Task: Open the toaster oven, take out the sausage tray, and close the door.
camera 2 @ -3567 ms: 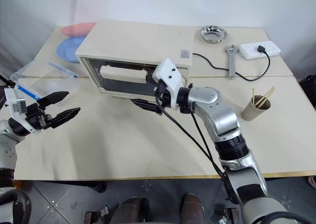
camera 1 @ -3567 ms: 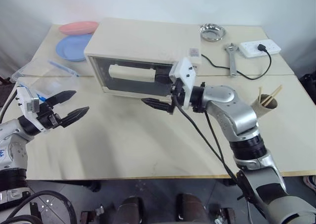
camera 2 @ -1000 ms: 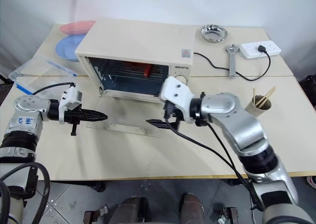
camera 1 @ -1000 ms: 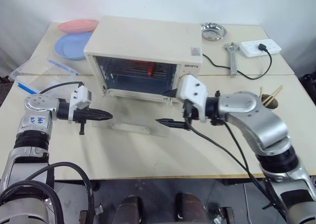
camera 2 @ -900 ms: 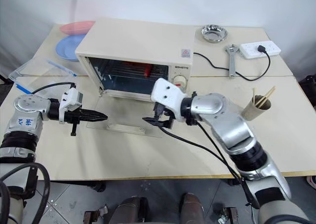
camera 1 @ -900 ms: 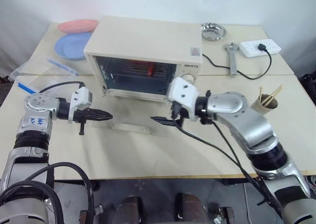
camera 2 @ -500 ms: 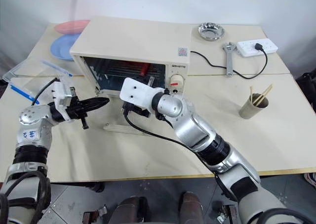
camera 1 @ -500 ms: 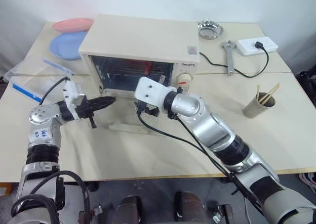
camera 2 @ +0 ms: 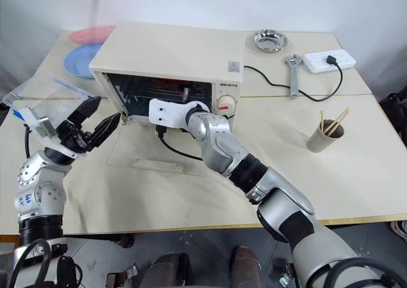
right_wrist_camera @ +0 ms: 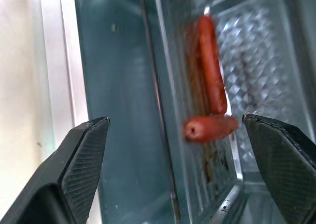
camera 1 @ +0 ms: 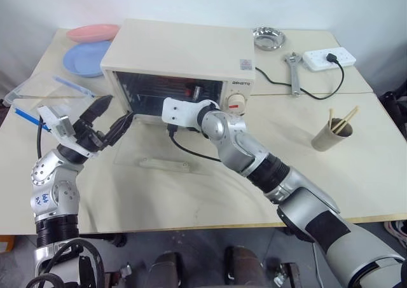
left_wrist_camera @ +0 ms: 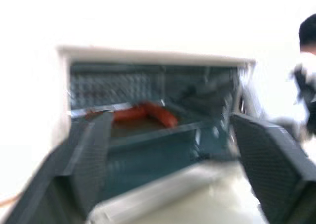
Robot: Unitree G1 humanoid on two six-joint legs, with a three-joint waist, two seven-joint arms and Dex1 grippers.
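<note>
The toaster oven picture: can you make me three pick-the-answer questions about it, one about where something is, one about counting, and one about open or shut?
1. Where are the sausages?
A. On the blue plate
B. Inside the toaster oven
C. In the paper cup

2. How many sausages lie on the sausage tray?
A. Two
B. Four
C. None

3. How is the door?
A. Shut
B. Folded down open on the table
C. Taken off

Answers:
1. B, the right wrist view looks into the oven at them.
2. A, two red ones show there.
3. B, the glass panel lies flat in front of the oven.
</note>
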